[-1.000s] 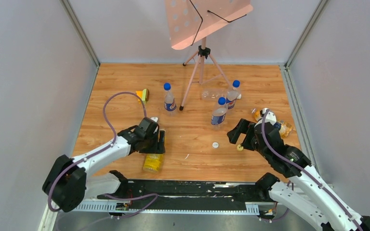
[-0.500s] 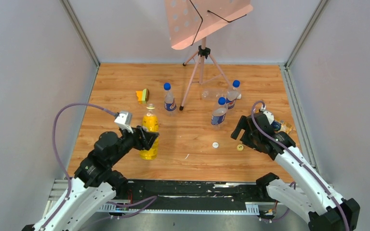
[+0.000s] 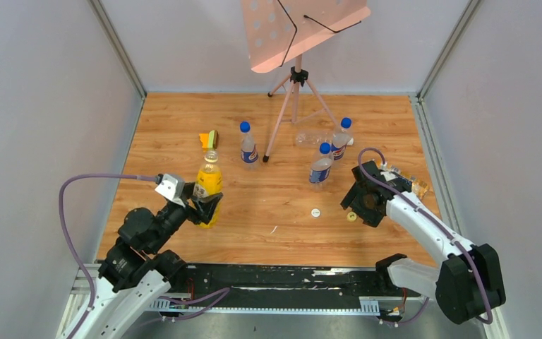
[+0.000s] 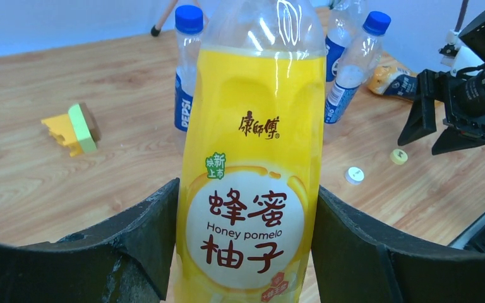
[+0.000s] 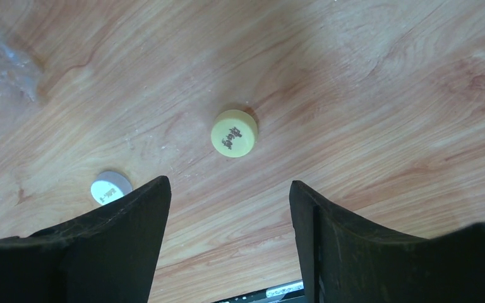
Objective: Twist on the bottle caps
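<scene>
Toward the near-left corner of the counter (image 3: pixel 176 120), the left pincer (image 3: pixel 207 206) pinches the yellow bottle (image 4: pixel 252 158) around its lower body, one finger pressed against each side of the label. The bottle is held upright, neck up. Its base is hidden behind the pincer, so I cannot tell whether it rests on the wood.

Right of the middle, not far from the near edge, the white cap (image 3: pixel 315 212) lies flat on the wood. The yellow cap (image 5: pixel 233 133) lies to its right, the two apart. The right pincer (image 5: pixel 227 186) hangs over the yellow cap with its fingers spread wide, holding nothing. In its wrist view the cap sits just beyond the gap between the fingertips and touches neither.

Farther in, a lone blue-capped bottle (image 3: pixel 248 148) stands upright left of the middle. A pair of blue-capped bottles (image 3: pixel 321 167) stands right of the middle, one behind the other. By the right edge a brown bottle (image 4: pixel 385 76) lies on its side, partly hidden by the right arm. A yellow-and-green block (image 3: pixel 209 139) lies left of the lone bottle.

Beyond the pair, a clear bottle (image 3: pixel 309 138) lies on its side between the legs of a pink tripod stand (image 3: pixel 296 92). The stand rises at the middle of the far edge.
</scene>
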Robot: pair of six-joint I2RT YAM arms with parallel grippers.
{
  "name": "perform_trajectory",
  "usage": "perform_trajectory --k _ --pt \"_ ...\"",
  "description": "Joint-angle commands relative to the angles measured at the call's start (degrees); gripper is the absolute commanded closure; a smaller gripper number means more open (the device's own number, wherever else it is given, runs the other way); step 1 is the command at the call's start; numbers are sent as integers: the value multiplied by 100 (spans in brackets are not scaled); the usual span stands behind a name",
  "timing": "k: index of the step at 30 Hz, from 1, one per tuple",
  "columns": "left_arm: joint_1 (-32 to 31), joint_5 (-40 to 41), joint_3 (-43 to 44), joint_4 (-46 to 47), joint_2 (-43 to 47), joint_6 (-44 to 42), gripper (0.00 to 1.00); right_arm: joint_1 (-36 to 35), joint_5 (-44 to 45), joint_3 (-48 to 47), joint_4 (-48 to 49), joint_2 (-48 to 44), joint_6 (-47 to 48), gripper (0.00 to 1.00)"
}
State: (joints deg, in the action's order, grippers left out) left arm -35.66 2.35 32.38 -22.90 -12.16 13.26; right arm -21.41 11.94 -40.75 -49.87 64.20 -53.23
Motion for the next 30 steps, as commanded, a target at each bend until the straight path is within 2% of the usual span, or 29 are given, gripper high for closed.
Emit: perform_trajectory --k 1,13,27,30 --pt "-19 -170 -114 549 231 -720 55 109 88 57 282 180 -227 32" --pt "-17 -487 -172 659 319 -1078 54 383 -194 189 891 853 -257 47" --pt "-13 -564 -90 452 302 -1185 54 548 -461 282 1131 1288 -331 54" --pt "-16 -662 -82 415 307 -1248 53 544 -552 354 1189 1256 -315 64"
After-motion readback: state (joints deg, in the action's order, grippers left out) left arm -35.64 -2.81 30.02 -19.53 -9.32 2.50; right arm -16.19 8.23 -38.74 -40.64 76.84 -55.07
